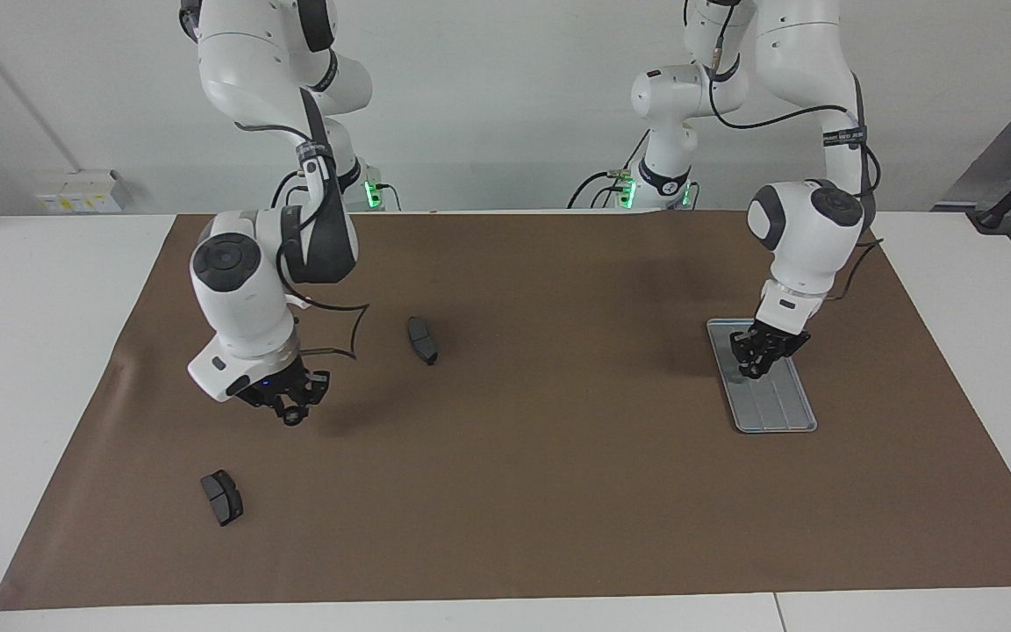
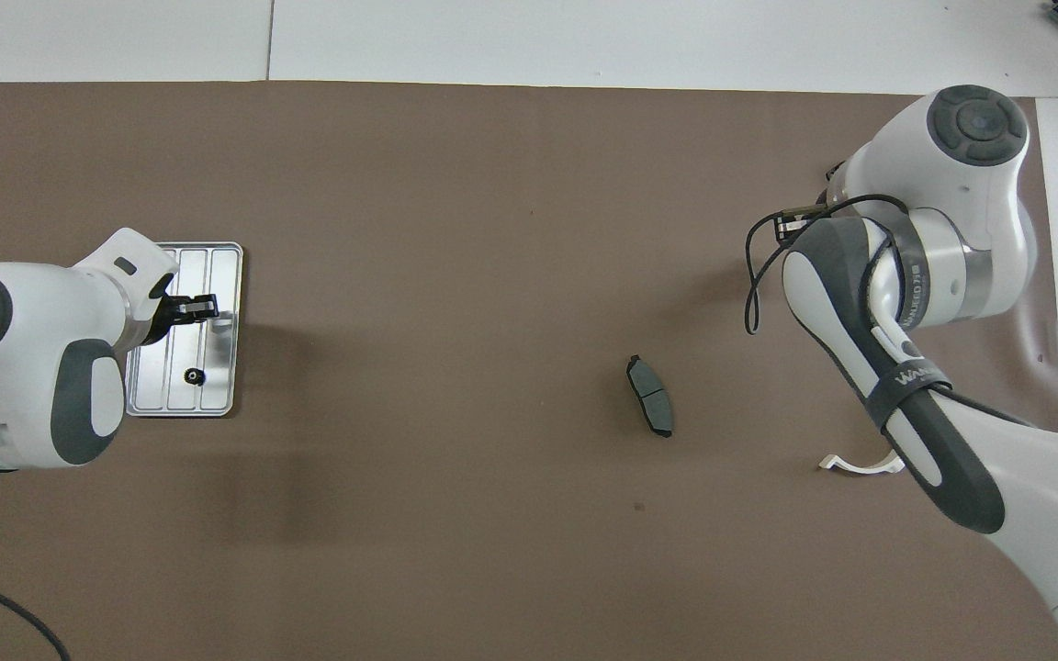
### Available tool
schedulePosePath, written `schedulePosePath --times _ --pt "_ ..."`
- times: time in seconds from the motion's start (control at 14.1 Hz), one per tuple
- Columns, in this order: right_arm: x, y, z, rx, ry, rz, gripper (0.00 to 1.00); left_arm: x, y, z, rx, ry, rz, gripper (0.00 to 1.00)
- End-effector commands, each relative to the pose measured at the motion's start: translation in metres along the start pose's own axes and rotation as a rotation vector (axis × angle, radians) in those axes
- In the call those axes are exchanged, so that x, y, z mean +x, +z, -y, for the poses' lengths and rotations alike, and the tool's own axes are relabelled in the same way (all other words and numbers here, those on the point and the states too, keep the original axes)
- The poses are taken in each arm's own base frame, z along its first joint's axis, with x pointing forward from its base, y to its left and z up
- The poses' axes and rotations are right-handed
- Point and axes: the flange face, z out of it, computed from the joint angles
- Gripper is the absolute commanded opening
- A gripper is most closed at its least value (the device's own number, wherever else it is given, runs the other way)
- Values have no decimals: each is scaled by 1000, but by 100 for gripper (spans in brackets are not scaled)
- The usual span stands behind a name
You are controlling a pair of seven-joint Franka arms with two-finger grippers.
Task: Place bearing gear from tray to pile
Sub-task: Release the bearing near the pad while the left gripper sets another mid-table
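The tray is used here as the landmark. It is seen lying flat on the brown mat at the left arm's end of the tabletop, well inside the mat's edges, with bare mat all around it.

A small dark bearing gear is seen lying in the tray, in the part nearer to the robots, close to the tray's near rim. The other lanes of the tray are bare.

The left pincer is held low over the tray, above the part nearer to the robots in the facing view. It cannot be told whether its fingers are spread or pressed together, or whether the tray is touched.

Toward the right arm's end from the tray, a wide stretch of open mat is seen. One dark brake pad is found past that stretch, near the middle of the mat. A second brake pad lies still farther from the tray, and farther from the robots than the first. A white half-ring bracket is partly hidden under the right arm, nearer to the robots than the first pad.

The right pincer is held up over the mat, between the two pads, far from the tray. Its finger state cannot be told.
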Motion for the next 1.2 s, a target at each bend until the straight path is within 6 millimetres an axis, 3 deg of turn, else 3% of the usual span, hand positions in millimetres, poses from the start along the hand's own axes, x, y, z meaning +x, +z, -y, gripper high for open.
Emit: schedulePosePath --times 0.0,0.28,0.57,0.78,0.92,0.99,1.06,1.13 --pt "-32 19 -30 58 -33 15 0 -2 -4 -62 -1 -22 34 26" --pt "-47 49 -61 69 -22 -51 0 -26 -20 -161 -17 -5 64 26" --pt "-53 66 -71 81 10 -58 0 -39 -42 -247 -69 117 25 26" --pt "-48 72 -63 113 42 -86 0 -52 -29 -305 -93 167 37 26" --pt "-48 78 -64 115 46 -84 0 -41 -21 -328 -112 133 30 29" --pt "-48 78 -63 115 44 -84 26 -40 -22 -330 -115 134 28 30" --pt "-48 78 -63 117 48 -84 85 -36 -26 -332 -123 132 17 35" --pt "-48 77 -63 115 47 -85 100 -31 -29 -334 -130 128 9 46"
